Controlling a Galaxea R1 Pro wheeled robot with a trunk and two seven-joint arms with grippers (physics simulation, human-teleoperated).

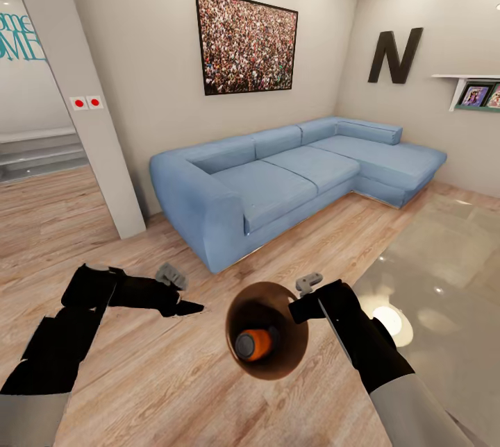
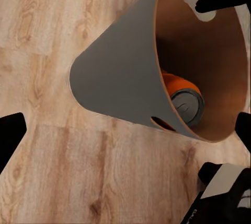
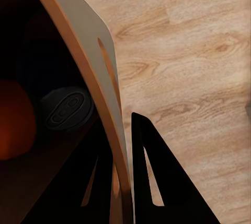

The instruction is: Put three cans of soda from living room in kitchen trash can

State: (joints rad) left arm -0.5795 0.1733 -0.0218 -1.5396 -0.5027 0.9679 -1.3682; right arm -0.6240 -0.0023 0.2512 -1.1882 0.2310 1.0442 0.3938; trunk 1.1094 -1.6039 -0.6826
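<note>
Indoors, a robot stands in a living room with a light wood floor. A long blue corner sofa runs along the far walls, with a framed picture of a crowd above it and a black letter N on the wall to the right. A glass low table sits at the right edge.

The right gripper is clamped on the rim of the trash can. The right wrist view shows one finger inside the wall and one outside, pinching the thin edge. The bin is held above the floor, pale grey outside and brown inside, its mouth tipped toward the head camera.

One orange soda can lies on its side inside the bin, grey top facing the opening.

The left gripper hangs just beside the bin, holding nothing. Its fingers are apart.
</note>
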